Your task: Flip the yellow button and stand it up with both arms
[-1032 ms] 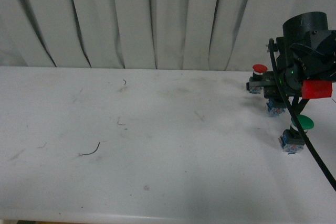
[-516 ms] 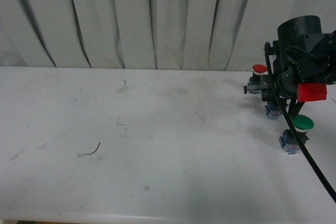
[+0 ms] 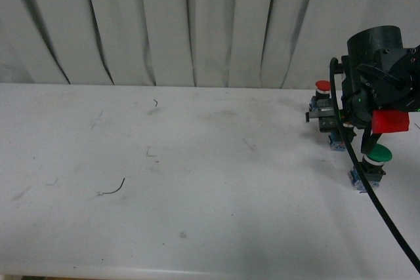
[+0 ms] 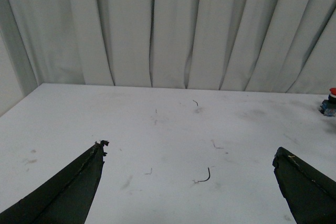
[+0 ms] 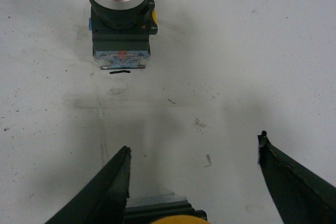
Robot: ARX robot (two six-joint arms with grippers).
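Jaws on both arms gape empty; your right gripper (image 5: 191, 169) has dropped toward the yellow button (image 5: 176, 219), nearly straddling it.

Soft, even, rather dim light falls on the white table (image 3: 197, 162). The front view is slightly hazy. A faint diffuse shadow shows under the right gripper (image 5: 194, 182); no glare.
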